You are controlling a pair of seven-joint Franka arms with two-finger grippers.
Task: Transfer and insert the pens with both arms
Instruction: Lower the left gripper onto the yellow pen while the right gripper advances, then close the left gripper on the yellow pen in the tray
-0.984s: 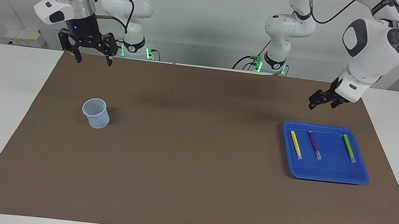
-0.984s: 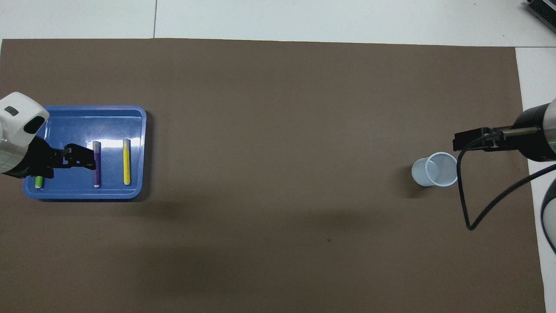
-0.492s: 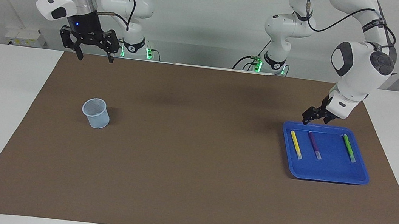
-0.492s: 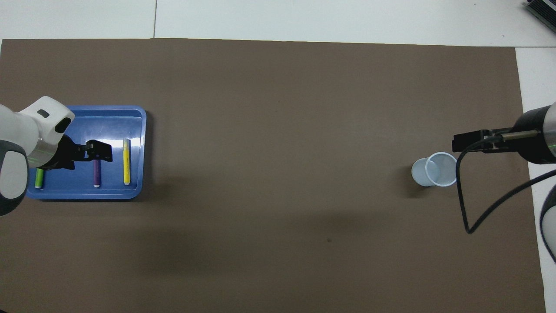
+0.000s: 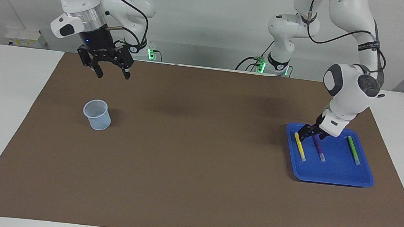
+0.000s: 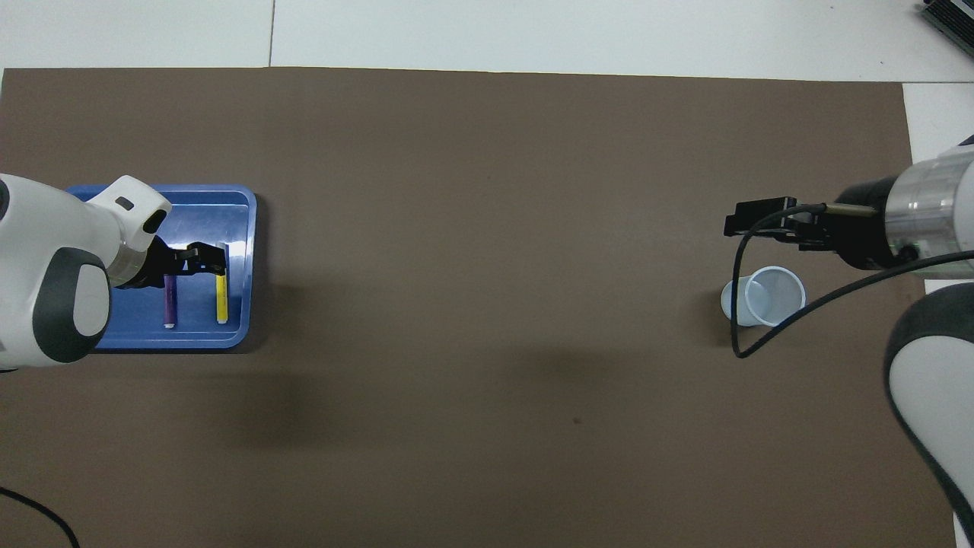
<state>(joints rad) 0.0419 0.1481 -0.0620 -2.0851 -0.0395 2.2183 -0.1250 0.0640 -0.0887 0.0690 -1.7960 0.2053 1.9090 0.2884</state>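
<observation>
The three pens lie side by side in the blue tray (image 5: 333, 176), which sits on the brown mat (image 5: 194, 174) at the left arm's end of the bench. The yellow pen (image 5: 300, 147) is the one nearest the mat's middle, the purple pen (image 5: 319, 148) lies next to it, and the green pen (image 5: 354, 150) lies at the tray's outer side, apart from the other two. Each has its pale cap at the end farther from the robots.

The left tool (image 5: 309, 131) is low over the tray's middle, above the ends of the yellow and purple pens, jaws spread and gripping nothing.

Well apart from the tray, toward the right arm's end, a pale plastic cup (image 5: 97, 115) stands upright on the mat. The right tool (image 5: 111, 72) hangs in the air over the mat beside the cup, fingers apart and empty.
</observation>
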